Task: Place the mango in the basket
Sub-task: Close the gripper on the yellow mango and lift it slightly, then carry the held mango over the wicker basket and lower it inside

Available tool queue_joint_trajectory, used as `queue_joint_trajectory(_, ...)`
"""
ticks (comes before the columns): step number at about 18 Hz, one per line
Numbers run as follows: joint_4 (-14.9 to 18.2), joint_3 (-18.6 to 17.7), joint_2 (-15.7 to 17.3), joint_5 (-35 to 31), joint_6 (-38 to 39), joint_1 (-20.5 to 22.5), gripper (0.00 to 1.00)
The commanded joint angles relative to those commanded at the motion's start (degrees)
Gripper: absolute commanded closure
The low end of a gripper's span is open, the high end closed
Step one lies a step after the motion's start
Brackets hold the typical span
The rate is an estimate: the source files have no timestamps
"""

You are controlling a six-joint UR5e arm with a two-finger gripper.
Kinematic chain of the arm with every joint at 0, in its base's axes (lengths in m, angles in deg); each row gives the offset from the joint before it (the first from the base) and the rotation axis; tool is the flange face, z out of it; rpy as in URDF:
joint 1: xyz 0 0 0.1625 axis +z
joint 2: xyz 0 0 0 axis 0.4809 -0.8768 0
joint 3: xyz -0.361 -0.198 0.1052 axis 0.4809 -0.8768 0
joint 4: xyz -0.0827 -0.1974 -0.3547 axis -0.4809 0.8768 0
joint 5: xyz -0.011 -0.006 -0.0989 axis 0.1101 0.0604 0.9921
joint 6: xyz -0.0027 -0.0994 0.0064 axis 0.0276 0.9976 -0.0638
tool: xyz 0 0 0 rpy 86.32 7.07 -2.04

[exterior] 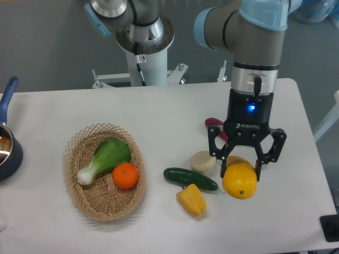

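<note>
Jaws of the gripper [241, 170] stand wide apart, and we see them holding the upper part of the mango [240, 181], one finger on each side. We find the mango held up above the white desk [159, 111] toward its right side, well apart from the basket [71, 159]. Just left of the mango sits a pale round item [202, 161], then a dark green cucumber [189, 179] with a yellow bell pepper [192, 200] touching its near side. Behind the gripper we glimpse something dark red [213, 125]. We see the basket holding a leafy green vegetable [106, 157] and an orange [125, 175]. A blue-handled pot [7, 143] sits at the desk's left edge.
</note>
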State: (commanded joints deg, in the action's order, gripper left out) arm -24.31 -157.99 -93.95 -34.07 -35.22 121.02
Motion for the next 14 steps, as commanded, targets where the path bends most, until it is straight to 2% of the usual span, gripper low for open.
queue_joint_trajectory(2, -0.1, -2.0, 1.2, -0.5, -0.3, -0.7, 0.54)
queue_joint_trajectory(6, 0.1, -2.6, 1.7, -0.5, 2.0, -1.5, 0.54)
queue_joint_trajectory(9, 0.1, -6.7, 4.1, -0.8, 3.0, -2.4, 0.54)
queue_joint_trajectory(13, 0.4, -8.2, 4.5, -1.1, 3.3, -4.6, 0.54)
queue_joint_trajectory(14, 0.5, -9.6, 5.0, -1.3, 3.5, -5.9, 0.54)
